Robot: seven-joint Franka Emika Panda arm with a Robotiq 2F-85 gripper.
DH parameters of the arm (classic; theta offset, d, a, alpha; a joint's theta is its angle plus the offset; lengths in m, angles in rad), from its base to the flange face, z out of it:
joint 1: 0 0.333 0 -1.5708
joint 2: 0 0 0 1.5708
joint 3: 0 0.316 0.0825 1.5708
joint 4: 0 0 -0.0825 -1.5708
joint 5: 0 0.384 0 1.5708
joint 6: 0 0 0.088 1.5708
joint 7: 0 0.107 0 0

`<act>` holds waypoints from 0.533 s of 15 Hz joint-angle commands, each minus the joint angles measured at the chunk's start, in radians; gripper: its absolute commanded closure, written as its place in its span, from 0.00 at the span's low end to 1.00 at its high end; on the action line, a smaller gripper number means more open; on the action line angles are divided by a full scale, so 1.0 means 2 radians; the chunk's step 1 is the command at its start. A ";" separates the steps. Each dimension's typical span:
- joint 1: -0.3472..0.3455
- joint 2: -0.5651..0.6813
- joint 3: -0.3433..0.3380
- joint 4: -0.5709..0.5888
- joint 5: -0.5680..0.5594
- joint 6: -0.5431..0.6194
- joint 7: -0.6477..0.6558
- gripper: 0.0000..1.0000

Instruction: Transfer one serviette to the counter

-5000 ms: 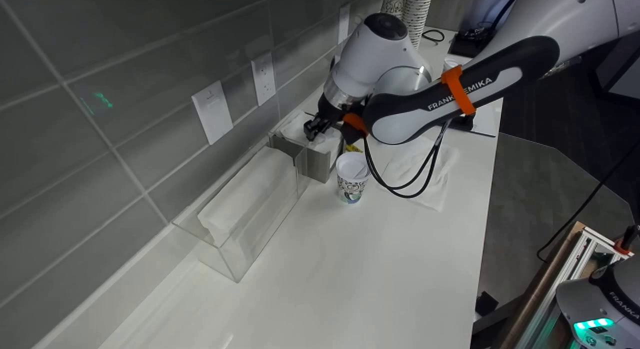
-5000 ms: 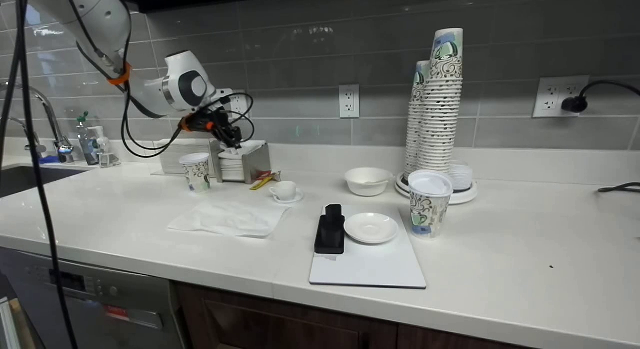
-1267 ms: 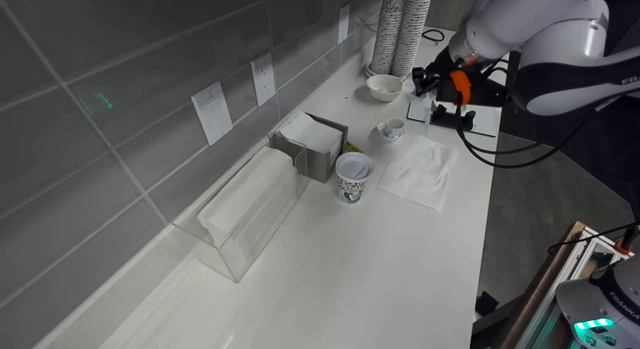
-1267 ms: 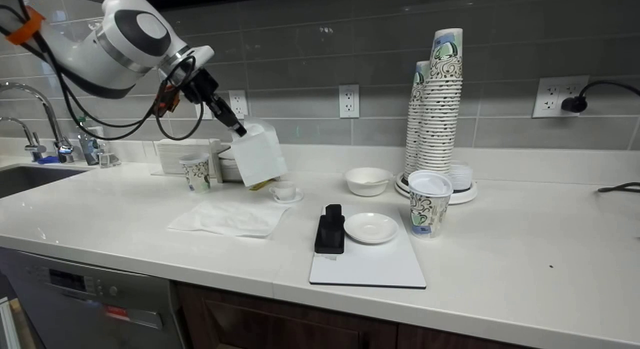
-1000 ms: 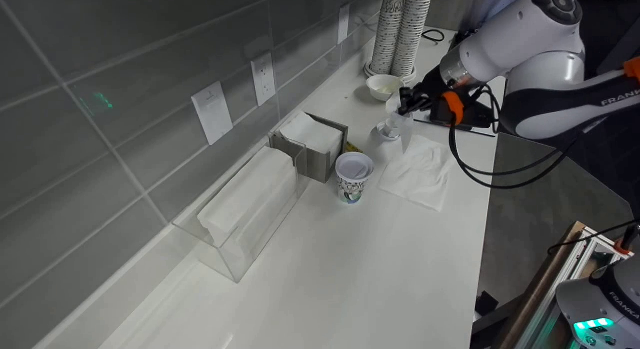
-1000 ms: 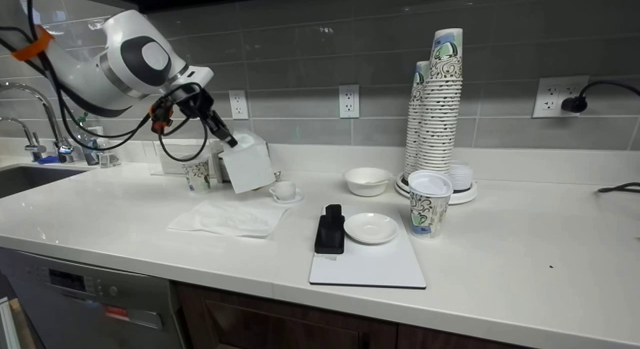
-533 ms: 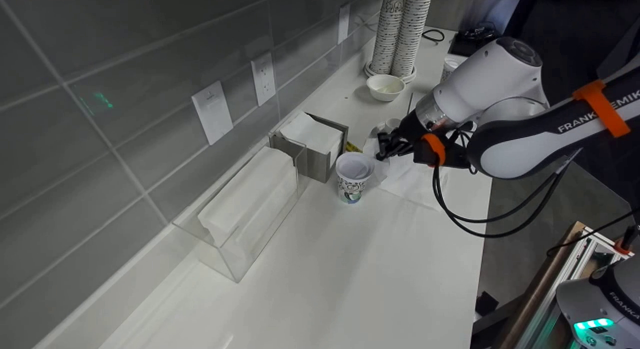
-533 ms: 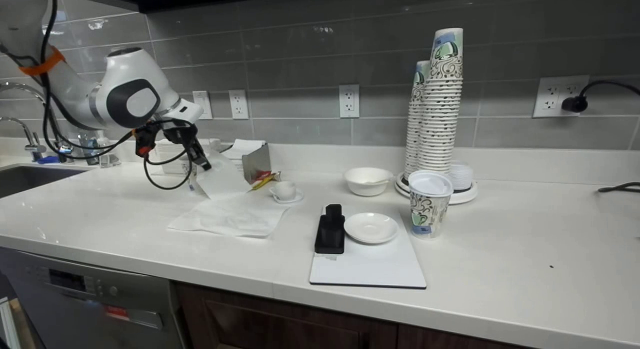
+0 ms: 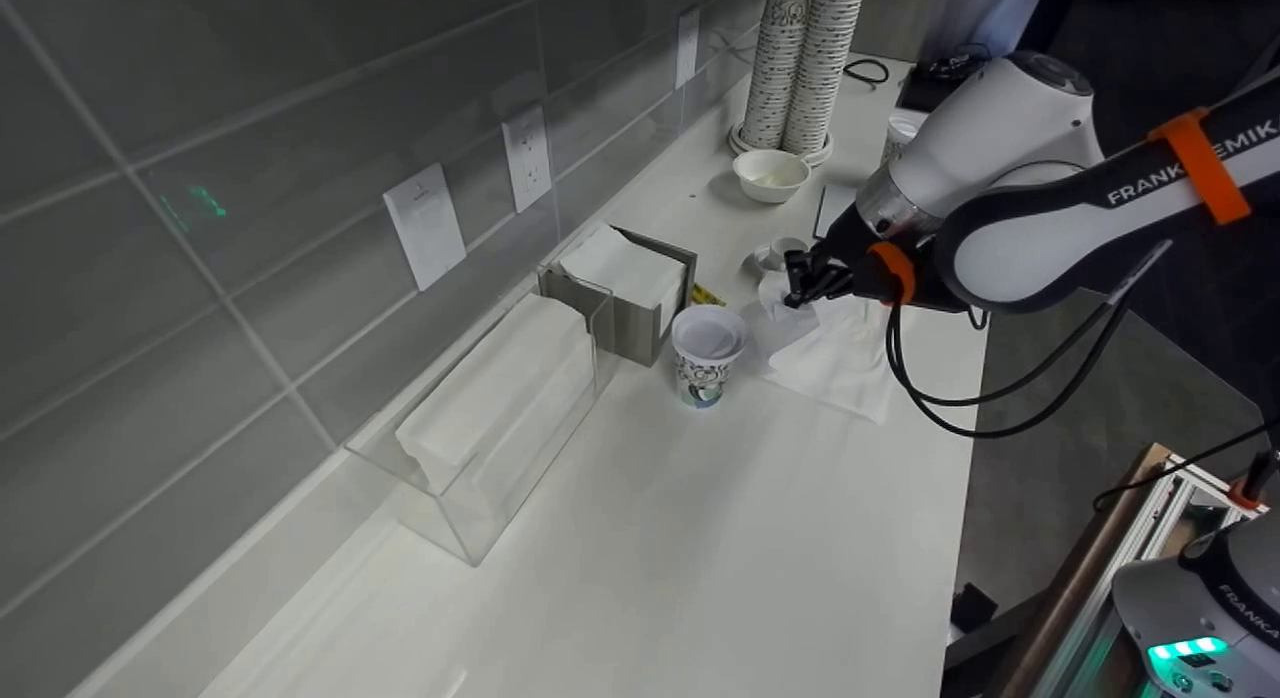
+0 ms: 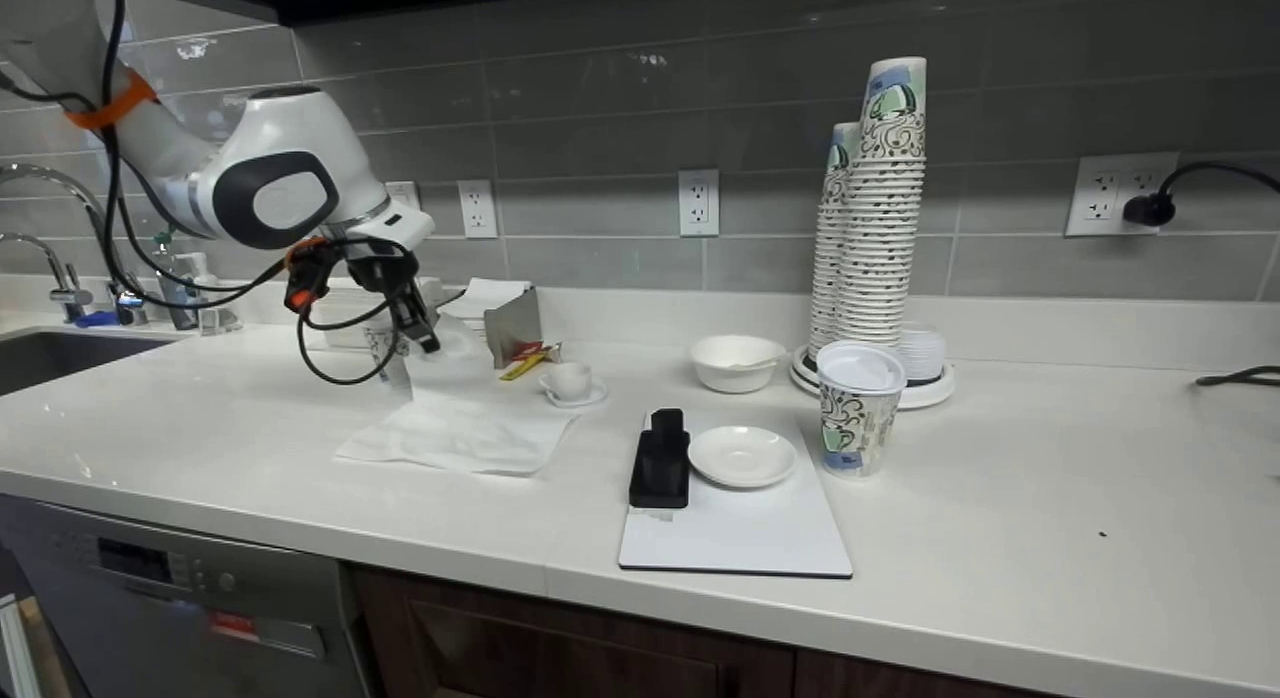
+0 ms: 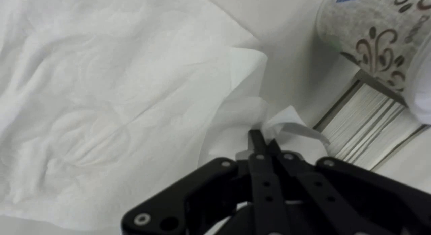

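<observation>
White and thin, the serviette [image 11: 232, 125], pinched in the gripper [image 11: 265, 140] at the wrist view's lower centre, has just come down over the creased sheet [image 11: 84, 76] on the surface [image 11: 289, 23], contact unclear, so probably only laying it down and letting go remain.

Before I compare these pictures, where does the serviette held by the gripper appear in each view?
In an exterior view: serviette right of centre.
In an exterior view: serviette left of centre.
Wrist view: serviette near centre, pinched in the gripper.
Shared landmark: grey napkin holder.
</observation>
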 commanded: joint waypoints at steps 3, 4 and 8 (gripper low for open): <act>-0.047 0.003 0.018 -0.001 0.071 -0.046 -0.081 1.00; -0.057 0.008 0.019 -0.001 0.059 -0.049 -0.078 1.00; -0.079 0.029 0.019 0.002 0.042 -0.056 -0.085 1.00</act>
